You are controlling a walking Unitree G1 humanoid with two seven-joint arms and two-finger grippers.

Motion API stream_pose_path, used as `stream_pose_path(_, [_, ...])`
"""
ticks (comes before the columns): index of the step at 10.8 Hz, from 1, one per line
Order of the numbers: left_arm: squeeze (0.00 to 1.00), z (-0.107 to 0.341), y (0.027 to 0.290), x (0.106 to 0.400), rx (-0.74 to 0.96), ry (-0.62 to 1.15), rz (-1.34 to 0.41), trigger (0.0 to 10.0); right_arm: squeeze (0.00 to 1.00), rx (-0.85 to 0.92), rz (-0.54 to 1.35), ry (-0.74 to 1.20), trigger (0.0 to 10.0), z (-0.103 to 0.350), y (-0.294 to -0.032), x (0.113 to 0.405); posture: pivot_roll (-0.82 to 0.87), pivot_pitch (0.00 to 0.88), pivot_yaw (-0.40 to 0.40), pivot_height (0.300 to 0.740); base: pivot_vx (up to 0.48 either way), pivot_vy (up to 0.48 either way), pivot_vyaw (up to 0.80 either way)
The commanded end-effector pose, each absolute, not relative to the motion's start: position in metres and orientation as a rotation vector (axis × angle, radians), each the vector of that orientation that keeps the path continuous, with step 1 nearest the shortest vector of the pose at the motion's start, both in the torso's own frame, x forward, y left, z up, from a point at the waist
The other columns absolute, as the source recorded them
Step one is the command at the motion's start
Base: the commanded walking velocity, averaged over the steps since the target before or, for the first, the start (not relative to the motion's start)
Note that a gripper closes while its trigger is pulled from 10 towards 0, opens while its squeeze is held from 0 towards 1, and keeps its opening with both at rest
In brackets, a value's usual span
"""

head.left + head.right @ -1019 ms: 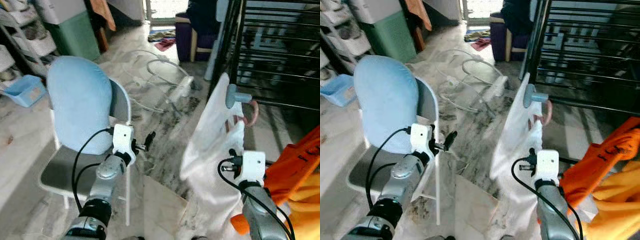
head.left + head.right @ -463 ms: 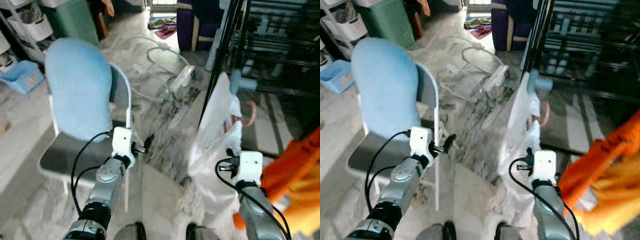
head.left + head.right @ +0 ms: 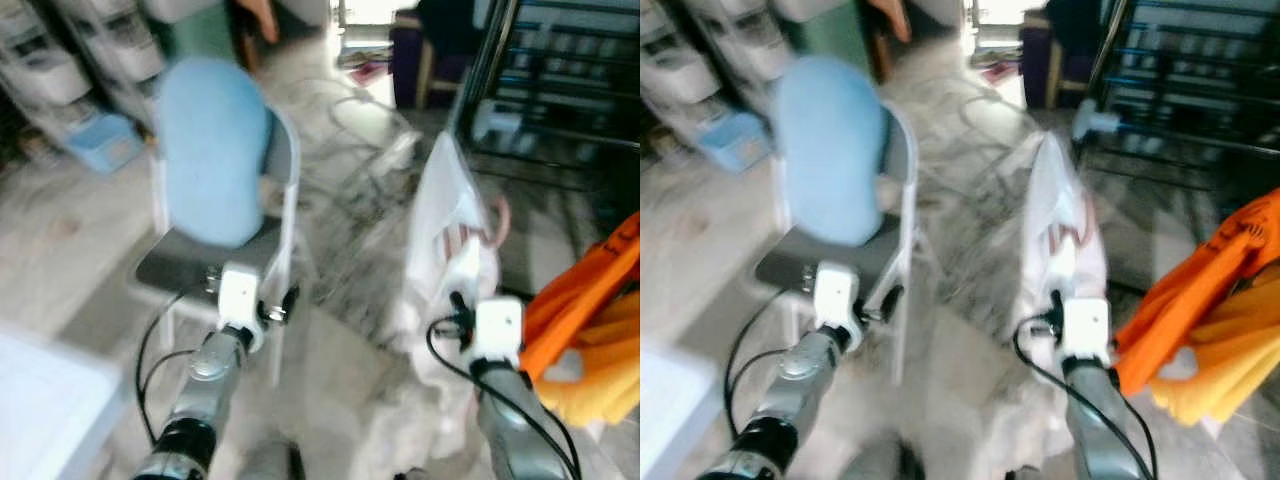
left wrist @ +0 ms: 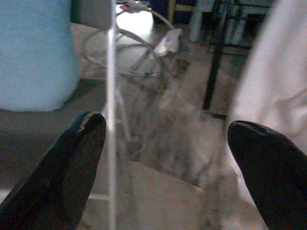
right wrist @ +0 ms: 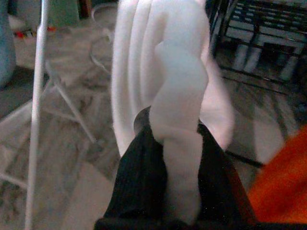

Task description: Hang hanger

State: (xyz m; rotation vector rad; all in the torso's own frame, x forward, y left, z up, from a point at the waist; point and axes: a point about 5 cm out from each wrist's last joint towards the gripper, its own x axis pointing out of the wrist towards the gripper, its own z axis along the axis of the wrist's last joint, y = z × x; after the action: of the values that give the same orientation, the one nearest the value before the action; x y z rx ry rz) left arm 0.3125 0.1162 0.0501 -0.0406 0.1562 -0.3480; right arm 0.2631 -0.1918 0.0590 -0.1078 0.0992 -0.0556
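Scanning from nine o'clock, I see my left end effector point(image 4: 163, 158) spread wide, empty, near the chair point(image 3: 215, 175). At three o'clock my right end effector point(image 5: 175, 158) is clamped on the white garment point(image 3: 450, 230); its pink hanger hook is blurred but visible. The white garment isn't on the black rack point(image 3: 560, 80) yet, so hanging remains. Since earlier, my view has swung, leaving the chair nearer centre.
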Motion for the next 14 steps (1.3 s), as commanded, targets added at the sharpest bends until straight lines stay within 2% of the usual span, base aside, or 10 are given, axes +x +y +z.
stream_pose_path(1, [0.0, 0.055, 0.115, 0.315, -0.029, 0.137, -0.353, 10.0, 0.0, -0.103, -0.057, 0.061, 10.0, 0.065, -0.19, 0.266, -0.14, 0.105, 0.063, 0.74, -0.398, 0.0, 0.0])
stream_pose_path(12, [0.0, 0.046, 0.121, 0.307, -0.001, 0.151, -0.335, 10.0, 0.0, -0.107, -0.004, 0.064, 10.0, 0.065, -0.182, 0.27, -0.12, 0.111, 0.044, 0.74, -0.399, 0.0, 0.0])
stream_pose_path(14, [0.0, 0.045, 0.122, 0.306, -0.009, 0.156, -0.341, 10.0, 0.0, -0.102, 0.005, 0.07, 10.0, 0.064, -0.182, 0.269, -0.13, 0.111, 0.042, 0.74, 0.0, 0.0, 0.0])
